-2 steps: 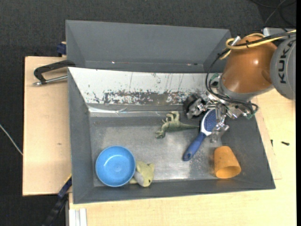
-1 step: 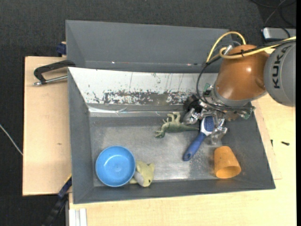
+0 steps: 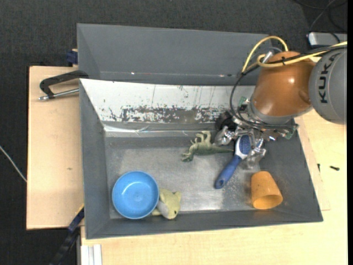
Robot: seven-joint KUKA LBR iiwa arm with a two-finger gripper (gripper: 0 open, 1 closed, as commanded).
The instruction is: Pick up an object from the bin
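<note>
Dark carpet [image 3: 165, 4] is lying around the grey bin [image 3: 91, 148], and the arm is reaching in from the right. The gripper [image 3: 245, 147] is sitting low over the far right part of the bin floor, directly on the upper end of a blue tool [image 3: 226, 173] with a long handle, which is lying slanted toward the near left. Whether the gripper is apart or together is not possible to tell, because the wrist and cables are covering it.

This tool is probably the thing to pick. For a good grasp the gripper is needing to close across the narrow width of the tool, not along it, and then lift straight up, since the long handle is likely to swing. A green toy dinosaur is lying just left of the gripper and an orange cup [image 3: 265, 190] near it on the near side; both are risking a bump.

The bin floor is looking smooth and a little shiny, with steep walls. A blue bowl [image 3: 135, 195] and a pale toy [image 3: 170, 203] are resting side by side, at the near left.
</note>
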